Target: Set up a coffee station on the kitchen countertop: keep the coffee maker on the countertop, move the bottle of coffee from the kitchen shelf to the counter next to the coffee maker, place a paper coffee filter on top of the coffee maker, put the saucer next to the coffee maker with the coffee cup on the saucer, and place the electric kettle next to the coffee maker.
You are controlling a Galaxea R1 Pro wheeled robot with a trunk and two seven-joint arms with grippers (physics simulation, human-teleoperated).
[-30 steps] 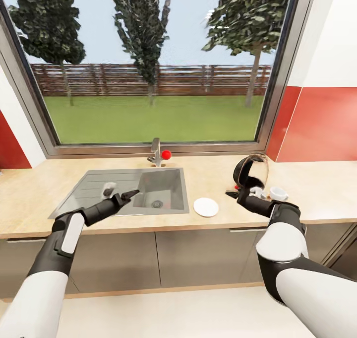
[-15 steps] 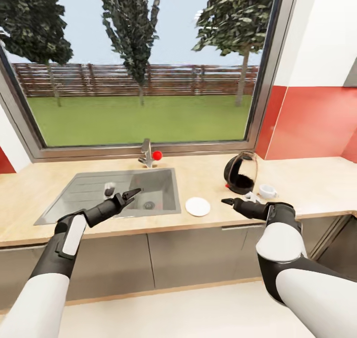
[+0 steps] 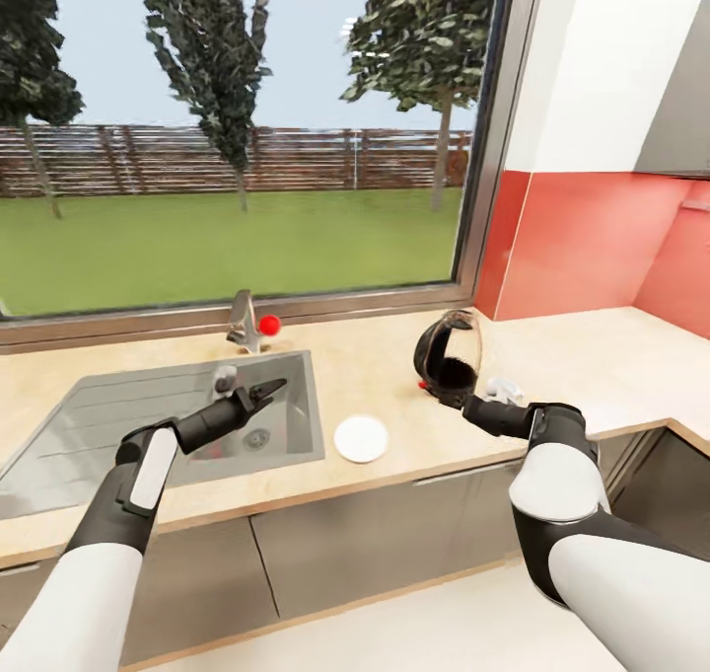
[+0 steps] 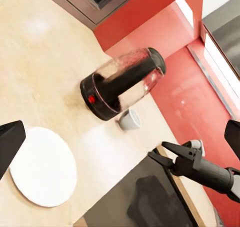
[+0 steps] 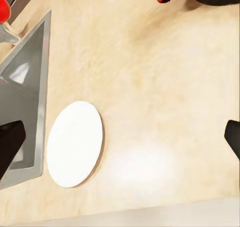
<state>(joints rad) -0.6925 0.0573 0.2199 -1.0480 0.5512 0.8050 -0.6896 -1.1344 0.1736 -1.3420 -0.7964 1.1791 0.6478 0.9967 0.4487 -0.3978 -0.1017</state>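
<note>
The electric kettle (image 3: 449, 356), dark smoky glass with a black handle, stands on the beige countertop (image 3: 592, 356) in front of the window's right end. The white coffee cup (image 3: 505, 389) sits close to its right. The round white saucer (image 3: 361, 438) lies flat near the front edge, between sink and kettle. My right gripper (image 3: 469, 408) hovers low in front of the kettle and cup, open and holding nothing. My left gripper (image 3: 264, 392) hangs open over the sink's right end. The left wrist view takes in the kettle (image 4: 122, 82), cup (image 4: 130, 119), saucer (image 4: 42, 167) and right gripper (image 4: 167, 156). The saucer (image 5: 75, 144) lies to the left of my right gripper.
A grey sink (image 3: 148, 425) is set into the counter at left, with a faucet and red knob (image 3: 248, 325) behind it. A large window runs along the back. The red backsplash (image 3: 592, 248) meets the counter at right, where the worktop turns a corner (image 3: 680, 420).
The whole picture has slid left because the head view swung to the right. Both arms keep much the same pose, and the kettle, cup and saucer stay put.
</note>
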